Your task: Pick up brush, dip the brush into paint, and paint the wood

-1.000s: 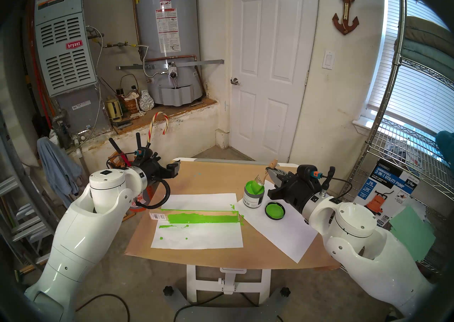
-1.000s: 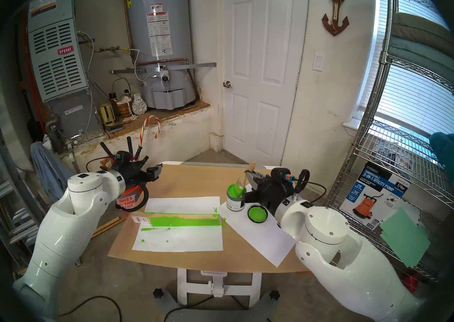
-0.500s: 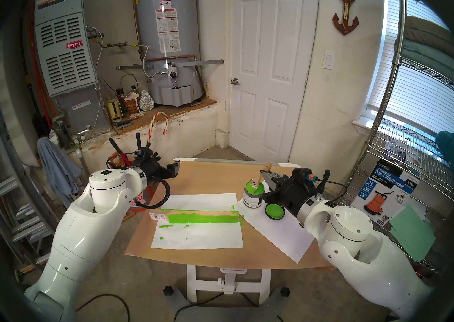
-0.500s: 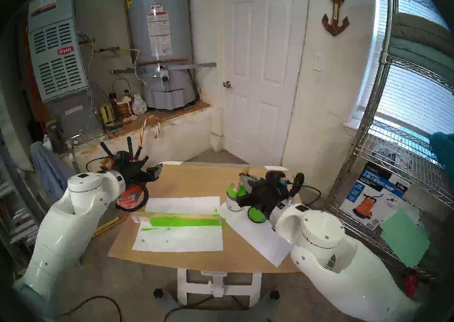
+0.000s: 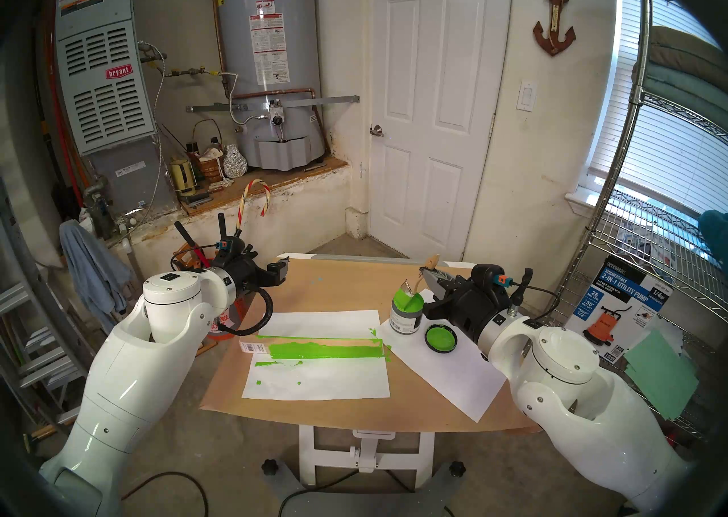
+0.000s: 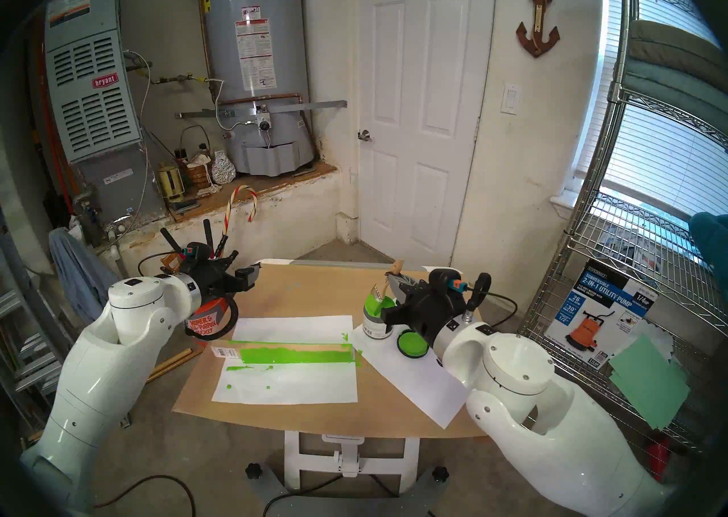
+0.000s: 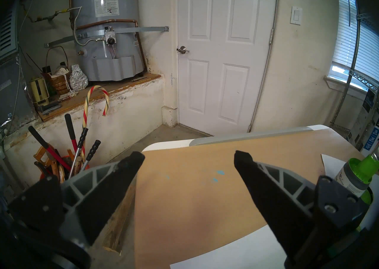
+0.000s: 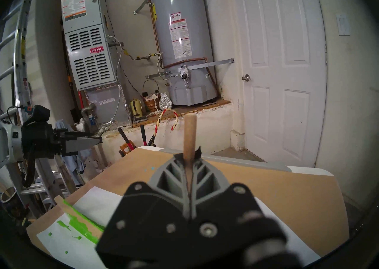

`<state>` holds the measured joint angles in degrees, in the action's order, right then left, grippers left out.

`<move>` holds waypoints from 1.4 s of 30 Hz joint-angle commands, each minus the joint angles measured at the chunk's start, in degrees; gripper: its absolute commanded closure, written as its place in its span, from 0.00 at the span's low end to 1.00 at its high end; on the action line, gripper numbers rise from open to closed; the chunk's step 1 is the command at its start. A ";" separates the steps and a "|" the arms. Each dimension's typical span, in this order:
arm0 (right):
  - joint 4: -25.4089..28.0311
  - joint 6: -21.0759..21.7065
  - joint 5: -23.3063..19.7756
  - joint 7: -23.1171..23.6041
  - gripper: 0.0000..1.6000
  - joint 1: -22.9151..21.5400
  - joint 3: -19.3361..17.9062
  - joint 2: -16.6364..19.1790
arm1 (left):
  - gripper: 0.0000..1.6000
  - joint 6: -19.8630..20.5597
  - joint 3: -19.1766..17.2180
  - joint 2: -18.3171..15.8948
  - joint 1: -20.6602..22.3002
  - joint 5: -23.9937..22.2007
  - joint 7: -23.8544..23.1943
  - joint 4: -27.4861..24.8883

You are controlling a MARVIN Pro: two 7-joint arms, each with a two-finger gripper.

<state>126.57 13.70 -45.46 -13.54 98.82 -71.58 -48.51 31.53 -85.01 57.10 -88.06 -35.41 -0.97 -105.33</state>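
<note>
My right gripper [image 5: 426, 272] is shut on the pale handle of the brush [image 5: 413, 286]. It holds the brush tilted over the open paint jar [image 5: 405, 317], with the green bristles at the jar's mouth by its far-left rim. In the right wrist view the handle [image 8: 189, 135] sticks up from the closed fingers [image 8: 180, 172]. The wood [image 5: 327, 350], coated green with a barcode sticker at its left end, lies between white sheets at mid-table. My left gripper [image 5: 281, 271] is open and empty above the table's far-left corner. It also shows in the left wrist view [image 7: 188, 159].
The jar's black lid [image 5: 441, 338], green inside, lies on a white sheet [image 5: 453, 378] right of the jar. Brown paper [image 5: 346, 287] covers the table. An orange bucket of tools [image 7: 61, 170] stands off the left edge. A wire shelf [image 5: 650, 268] stands at the right.
My right arm shifted left toward the jar and pushed the brush deeper. It then lifted a little, so the brush is more tilted with its bristles at the rim. The left arm has not moved.
</note>
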 commanded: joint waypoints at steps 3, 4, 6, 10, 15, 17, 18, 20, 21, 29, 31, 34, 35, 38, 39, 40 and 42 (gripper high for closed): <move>1.77 -0.78 -4.04 -0.04 1.00 0.80 -2.78 -1.17 | 0.00 -0.11 -0.53 -0.11 0.51 -0.11 0.04 -0.99; 1.79 -0.92 -4.51 0.00 1.00 0.94 -3.08 -1.29 | 0.00 -0.11 -0.53 -0.11 0.51 -0.11 0.04 -0.99; 2.13 -0.88 -4.88 -0.10 1.00 1.14 -3.67 -1.10 | 0.00 -0.11 -0.53 -0.11 0.51 -0.11 0.04 -0.99; 3.20 -1.77 -7.28 -0.26 1.00 2.63 -6.04 -1.67 | 0.00 -0.12 -0.52 -0.11 0.52 -0.10 0.03 -0.98; 4.83 -4.24 -9.40 -0.55 1.00 5.21 -8.81 -2.85 | 0.00 -0.13 -0.52 -0.11 0.52 -0.10 0.03 -0.96; 5.48 -5.18 -11.09 -0.80 1.00 6.58 -9.95 -3.90 | 0.00 -0.13 -0.52 -0.11 0.52 -0.09 0.02 -0.96; 5.71 -6.07 -12.23 -1.03 1.00 7.29 -10.48 -4.96 | 0.00 -0.14 -0.51 -0.11 0.53 -0.09 0.02 -0.95; 5.98 -6.91 -13.20 -1.16 1.00 8.10 -11.02 -5.71 | 0.00 -0.14 -0.51 -0.11 0.53 -0.09 0.02 -0.96; 5.99 -7.21 -14.31 -1.13 1.00 8.44 -11.27 -6.30 | 0.00 -0.14 -0.51 -0.11 0.53 -0.09 0.02 -0.95; 11.08 -10.20 -19.98 1.52 1.00 13.47 -9.14 -9.23 | 0.00 -0.16 -0.48 -0.11 0.55 -0.08 0.00 -0.90; 11.72 -10.52 -19.97 1.59 1.00 14.34 -7.49 -9.82 | 0.00 -0.17 -0.48 -0.11 0.56 -0.07 0.00 -0.89; 12.16 -11.36 -19.20 1.93 1.00 15.57 -4.46 -10.53 | 0.00 -0.17 -0.48 -0.11 0.56 -0.07 0.00 -0.89; 12.24 -11.76 -18.90 2.02 1.00 15.91 -3.14 -10.96 | 0.00 -0.17 -0.48 -0.11 0.56 -0.07 0.00 -0.89; 11.80 -12.78 -17.88 1.81 1.00 16.18 0.41 -12.38 | 0.00 -0.17 -0.47 -0.12 0.56 -0.07 0.00 -0.89; 11.49 -13.13 -17.56 1.55 1.00 16.11 1.82 -13.09 | 0.00 -0.17 -0.47 -0.12 0.56 -0.07 0.00 -0.89; 11.26 -13.39 -17.07 1.56 1.00 15.98 3.01 -13.54 | 0.00 -0.17 -0.47 -0.12 0.56 -0.07 0.00 -0.89; 10.87 -13.41 -16.33 1.31 1.00 15.87 4.92 -14.84 | 0.00 -0.17 -0.47 -0.12 0.57 -0.07 0.00 -0.88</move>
<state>136.52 2.43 -64.03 -12.27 114.09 -73.52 -58.82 31.52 -84.99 57.10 -88.05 -35.41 -0.97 -105.31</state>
